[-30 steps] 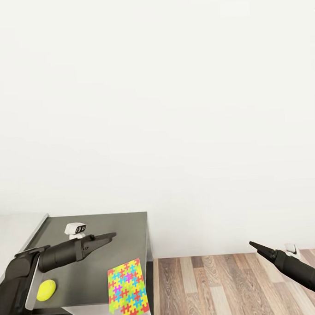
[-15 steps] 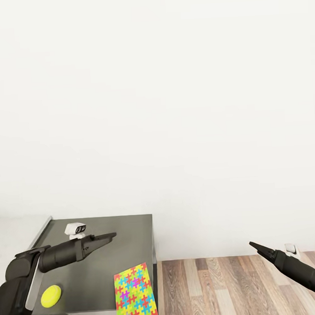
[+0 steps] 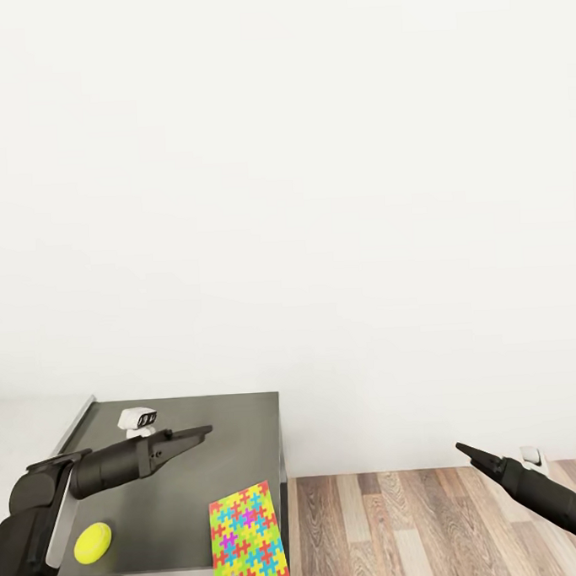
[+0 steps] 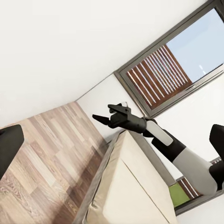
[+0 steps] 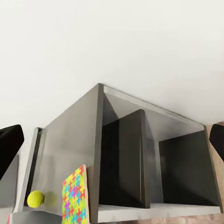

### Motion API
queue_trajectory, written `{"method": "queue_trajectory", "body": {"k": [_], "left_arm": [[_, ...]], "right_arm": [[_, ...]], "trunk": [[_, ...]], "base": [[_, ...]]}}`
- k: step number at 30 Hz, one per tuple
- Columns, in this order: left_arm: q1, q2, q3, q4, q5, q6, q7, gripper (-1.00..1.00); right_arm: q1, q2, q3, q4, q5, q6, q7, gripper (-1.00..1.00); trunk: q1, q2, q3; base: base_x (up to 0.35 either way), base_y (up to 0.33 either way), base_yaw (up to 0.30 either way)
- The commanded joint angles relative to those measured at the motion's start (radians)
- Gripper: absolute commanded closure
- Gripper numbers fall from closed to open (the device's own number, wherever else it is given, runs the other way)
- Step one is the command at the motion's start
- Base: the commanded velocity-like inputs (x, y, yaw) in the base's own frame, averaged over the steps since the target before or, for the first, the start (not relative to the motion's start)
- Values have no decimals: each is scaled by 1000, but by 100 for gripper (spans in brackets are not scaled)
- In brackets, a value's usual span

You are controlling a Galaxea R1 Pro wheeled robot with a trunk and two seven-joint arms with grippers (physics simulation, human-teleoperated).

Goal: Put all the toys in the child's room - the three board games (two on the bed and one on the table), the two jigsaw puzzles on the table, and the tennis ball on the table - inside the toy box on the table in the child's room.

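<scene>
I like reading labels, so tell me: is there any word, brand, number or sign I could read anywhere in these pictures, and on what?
None can be read.
Puzzle: coloured interlocking pieces, no lettering.
Ball: plain yellow-green, no print visible.
Dark cabinet: bare surfaces, no label.
Small white robot figure: two dark eye-like spots, no text.
Left gripper and right gripper: plain black, no markings visible.
Wall, floor and window: no signs.

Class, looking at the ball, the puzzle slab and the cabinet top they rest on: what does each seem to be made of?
Tennis ball: probably felt over rubber, matte yellow-green, no shine. Jigsaw puzzle: likely card or foam, a thin flat slab printed in bright interlocking pieces, overhanging the edge. Cabinet: smooth dark grey panel, perhaps laminate or painted board, with a faint sheen.
</scene>
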Motion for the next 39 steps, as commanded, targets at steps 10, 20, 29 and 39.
{"method": "queue_trajectory", "body": {"k": [10,20,29,39], "left_arm": [[-1,0,-1,0,-1,20,-4,-100],[-1,-1,-6,-2,-1,42,-4,-100],[-1,-1,-2,-2,-1,60,-4,-100],[-1,-1,0,-3,-1,92,-4,-100]], "right_arm": [[-5,0,1,4,-2,9,-2,-100],[-6,1,3,18,-5,8,-11,-100],[-51,4,7,92,-9,13,-42,-100],[-121,59,50,131,-3,93,-147,-100]], "trunk": [[39,-72,-33],[77,-142,-65],[112,-205,-93],[150,-275,-124]], "base": [[0,0,0],[0,0,0],[0,0,0],[0,0,0]]}}
